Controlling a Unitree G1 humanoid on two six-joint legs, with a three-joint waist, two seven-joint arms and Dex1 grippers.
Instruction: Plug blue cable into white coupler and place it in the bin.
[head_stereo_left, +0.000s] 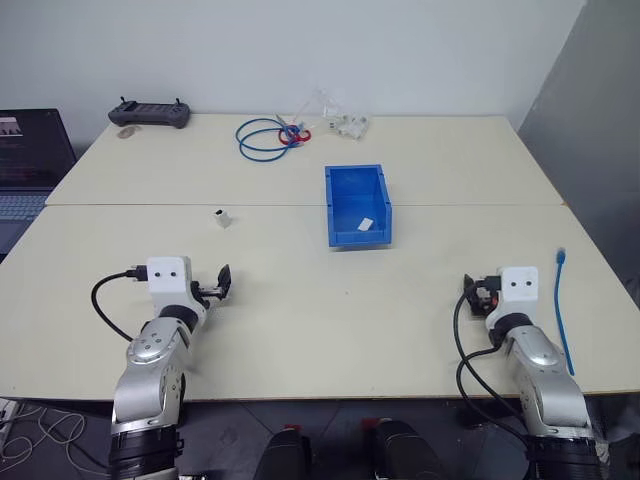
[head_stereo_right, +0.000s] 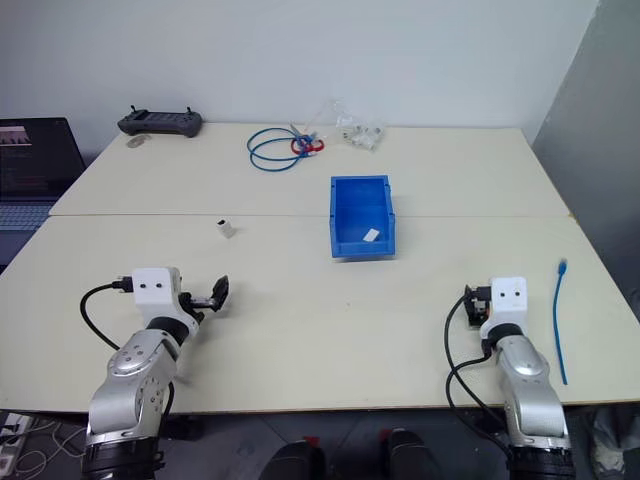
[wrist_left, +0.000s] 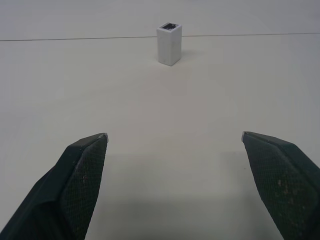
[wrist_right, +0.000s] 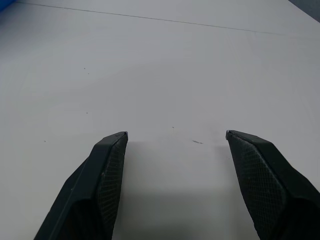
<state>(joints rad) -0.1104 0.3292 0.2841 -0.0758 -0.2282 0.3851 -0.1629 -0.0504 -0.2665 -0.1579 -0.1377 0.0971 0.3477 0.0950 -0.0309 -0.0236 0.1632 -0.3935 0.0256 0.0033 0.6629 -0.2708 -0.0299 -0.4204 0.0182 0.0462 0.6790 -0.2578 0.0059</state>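
The white coupler (head_stereo_left: 222, 218) stands upright on the table, a short way ahead of my left gripper (head_stereo_left: 214, 287); in the left wrist view the coupler (wrist_left: 169, 44) sits straight ahead of the open fingers (wrist_left: 82, 172). The blue cable (head_stereo_left: 563, 310) lies straight along the table's right edge, just to the right of my right gripper (head_stereo_left: 477, 295). That gripper's fingers (wrist_right: 107, 170) are open over bare table. The blue bin (head_stereo_left: 357, 205) sits mid-table with a small white scrap inside.
At the far edge lie a coiled blue cable loop with red bits (head_stereo_left: 270, 137), a cluster of white pieces in clear wrap (head_stereo_left: 345, 124) and a dark controller (head_stereo_left: 150, 114). A laptop (head_stereo_left: 30, 160) stands off the table's left side.
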